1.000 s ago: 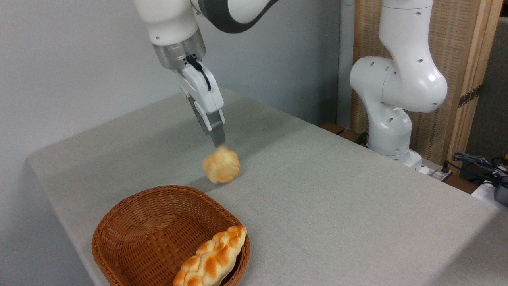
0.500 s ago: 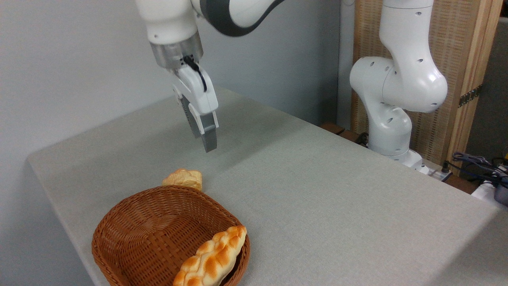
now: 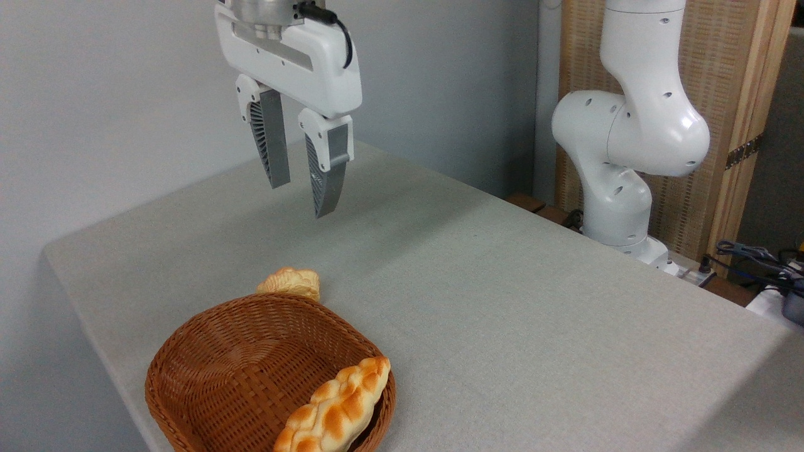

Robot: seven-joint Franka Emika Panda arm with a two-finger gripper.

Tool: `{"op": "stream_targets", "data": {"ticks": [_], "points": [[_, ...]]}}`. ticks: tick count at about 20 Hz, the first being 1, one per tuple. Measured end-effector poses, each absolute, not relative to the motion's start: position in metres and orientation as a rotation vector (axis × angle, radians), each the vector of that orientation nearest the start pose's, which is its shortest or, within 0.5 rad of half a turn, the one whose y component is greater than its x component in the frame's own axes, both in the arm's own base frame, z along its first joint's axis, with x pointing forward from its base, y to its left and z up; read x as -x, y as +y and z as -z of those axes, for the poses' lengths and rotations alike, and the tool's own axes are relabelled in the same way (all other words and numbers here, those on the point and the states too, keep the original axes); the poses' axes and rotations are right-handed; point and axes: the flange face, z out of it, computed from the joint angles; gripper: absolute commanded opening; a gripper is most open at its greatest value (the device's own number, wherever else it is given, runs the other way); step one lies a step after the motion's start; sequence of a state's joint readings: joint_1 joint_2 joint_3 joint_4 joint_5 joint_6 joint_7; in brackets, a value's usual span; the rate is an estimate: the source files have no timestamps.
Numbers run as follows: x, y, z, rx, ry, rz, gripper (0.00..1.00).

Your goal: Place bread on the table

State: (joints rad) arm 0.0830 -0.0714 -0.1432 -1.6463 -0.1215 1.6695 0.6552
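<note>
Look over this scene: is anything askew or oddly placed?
Only the long braided orange-brown loaf looks odd: it leans on the brown wicker basket's near rim, overhanging it. The small round cream bun sits behind the basket.

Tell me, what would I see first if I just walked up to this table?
Probably the big white gripper hanging open and empty, high over the back of the table. Next, the brown wicker basket at the front left corner, with a long braided loaf leaning on its right rim. A small round bread peeks out just behind the basket, on the cloth.
</note>
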Motion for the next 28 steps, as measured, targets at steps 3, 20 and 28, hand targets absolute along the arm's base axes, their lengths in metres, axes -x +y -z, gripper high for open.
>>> {"op": "stream_targets", "data": {"ticks": [3,20,28], "points": [[-0.547,-0.037,-0.638,3.019,1.092,0.196,1.0],[-0.558,-0.049,-0.623,2.942,1.144,0.074,1.0],[-0.558,-0.043,-0.623,2.94,1.143,0.072,1.0]]}}
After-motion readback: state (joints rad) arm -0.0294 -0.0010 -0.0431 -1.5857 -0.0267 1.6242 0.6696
